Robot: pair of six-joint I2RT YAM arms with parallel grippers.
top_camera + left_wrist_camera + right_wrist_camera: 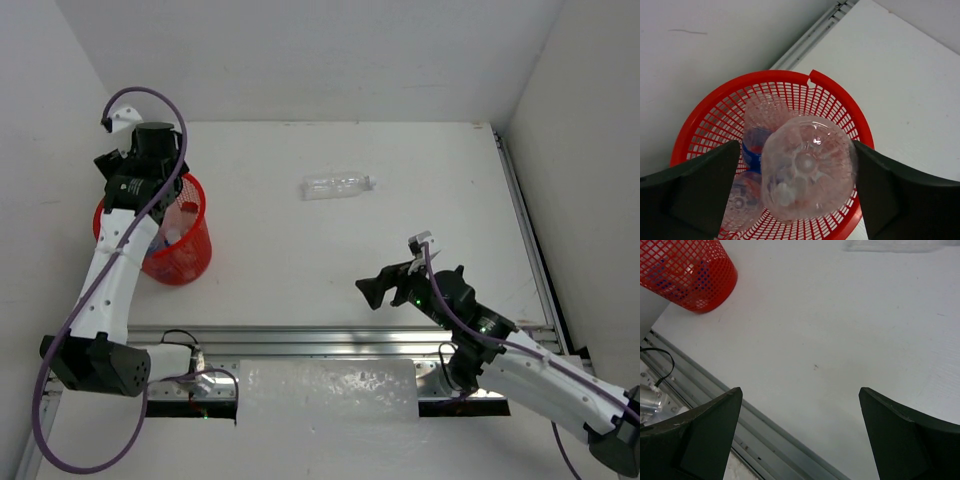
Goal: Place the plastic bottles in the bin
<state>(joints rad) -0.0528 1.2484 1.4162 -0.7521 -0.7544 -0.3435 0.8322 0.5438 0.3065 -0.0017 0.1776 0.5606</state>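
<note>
A small clear plastic bottle without a label (807,170) is seen base-on directly above the round red plastic mesh bin (827,100). Its moulded bottom is turned toward the wrist camera and its outline is contained within the bin's rim. It is flanked by the dark fingers (695,190) of the left gripper (796,145), which are spread wider than the bottle. On one side a gap is left through which the bin's contents are seen, while on the other the finger's edge meets the bottle's outline. The jaws are therefore parted and the bottle is not clamped. Whether it is supported by anything cannot be told.

Inside the bin, a clear bottle with a blue label (757,137) is seen against the mesh wall. Another clear bottle (742,200) is seen beside it, partly hidden by a finger, and its label cannot be made out.

Outside the bin and well apart from it, toward the far middle of the white table (300,260), one more clear plastic bottle (338,185) is laid on its side. The right gripper (800,392) is held above bare table, well apart from the bin on the side away from the left arm. Its fingers are spread wide and nothing is held between them. A grey metal rail (340,340) is run along the table's near edge, near the bin's base.
</note>
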